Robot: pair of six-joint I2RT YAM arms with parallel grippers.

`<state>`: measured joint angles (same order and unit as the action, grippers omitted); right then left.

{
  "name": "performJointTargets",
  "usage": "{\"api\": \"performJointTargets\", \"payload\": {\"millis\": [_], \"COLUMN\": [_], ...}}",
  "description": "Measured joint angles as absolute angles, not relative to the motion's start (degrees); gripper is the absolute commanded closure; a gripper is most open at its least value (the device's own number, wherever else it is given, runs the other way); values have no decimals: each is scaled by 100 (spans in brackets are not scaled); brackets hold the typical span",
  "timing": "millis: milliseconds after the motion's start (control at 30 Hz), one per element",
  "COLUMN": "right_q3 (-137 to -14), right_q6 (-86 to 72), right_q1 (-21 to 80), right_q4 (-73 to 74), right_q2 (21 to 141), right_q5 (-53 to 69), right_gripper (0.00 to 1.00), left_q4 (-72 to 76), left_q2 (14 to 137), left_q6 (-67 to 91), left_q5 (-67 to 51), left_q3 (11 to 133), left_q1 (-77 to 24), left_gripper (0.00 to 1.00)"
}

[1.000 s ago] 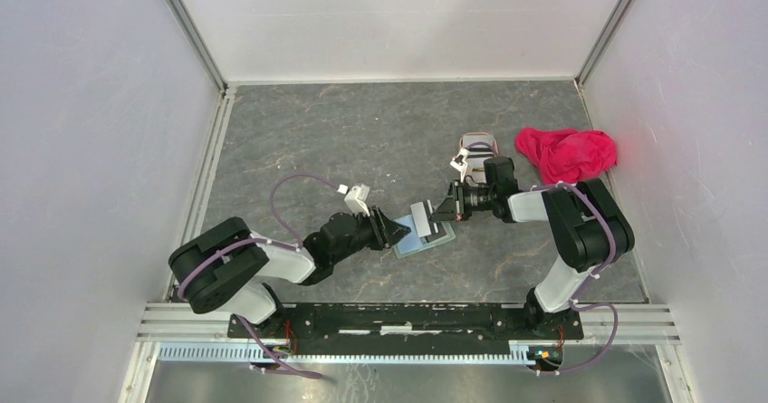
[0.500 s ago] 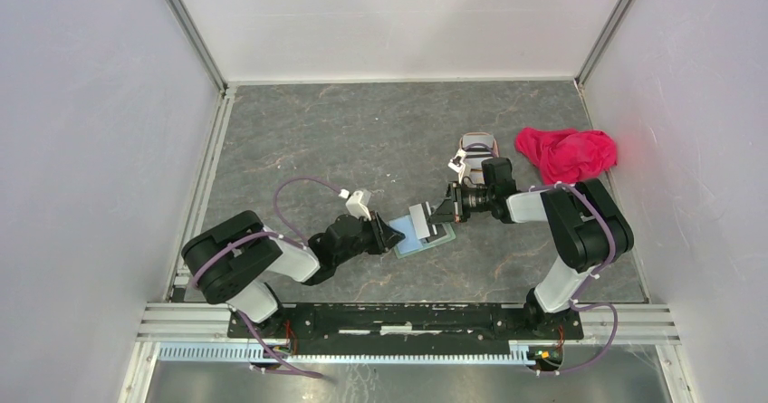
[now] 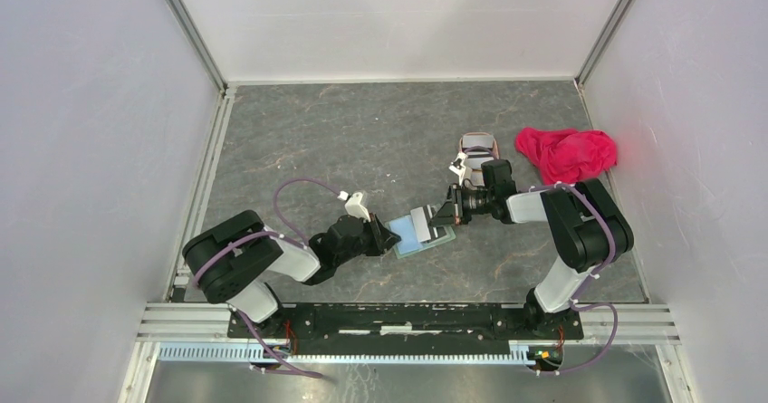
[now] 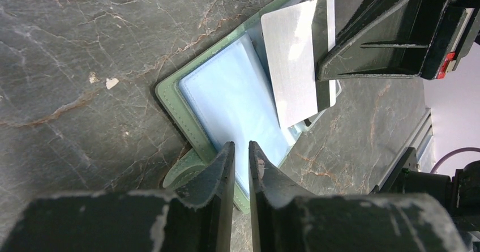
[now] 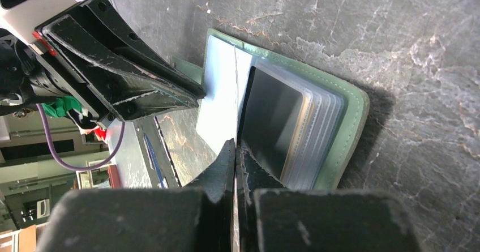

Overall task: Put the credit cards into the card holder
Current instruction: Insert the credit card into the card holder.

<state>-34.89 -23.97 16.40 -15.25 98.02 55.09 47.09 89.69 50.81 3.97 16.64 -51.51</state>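
The card holder (image 3: 424, 237) (image 4: 226, 102) (image 5: 339, 122) lies open on the dark stone table, sage green outside with pale blue pockets. A dark card (image 5: 271, 124) sits in its clear sleeves. My right gripper (image 3: 446, 213) (image 5: 235, 147) is shut on a silvery credit card (image 3: 421, 216) (image 4: 297, 65) (image 5: 235, 93), held tilted over the holder's middle with its lower edge at the pockets. My left gripper (image 3: 389, 236) (image 4: 239, 148) is low over the holder's near left corner. Its jaws are a narrow gap apart, and I see nothing between them.
A pinkish-brown tray (image 3: 477, 141) stands behind the right gripper, and a red-pink cloth (image 3: 567, 152) lies at the back right. White walls enclose the table on three sides. The two grippers face each other closely across the holder.
My left gripper has narrowed its jaws and slid down and right onto the holder's left corner. The right gripper with the card has hardly moved.
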Motion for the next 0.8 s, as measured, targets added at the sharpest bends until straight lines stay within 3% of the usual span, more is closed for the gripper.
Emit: {"api": "performJointTargets", "payload": {"millis": [800], "right_q3": [-3424], "right_q6": [-2620], "right_q1": [1804], "right_q4": [-1402], "right_q2": [9791], "right_q5": [5282], "right_gripper": [100], "left_q4": [4823], "left_q2": [9126], "left_q6": [5085], "left_q5": [405], "left_q3": [1708], "left_q1": [-5151], "left_gripper": [85]}}
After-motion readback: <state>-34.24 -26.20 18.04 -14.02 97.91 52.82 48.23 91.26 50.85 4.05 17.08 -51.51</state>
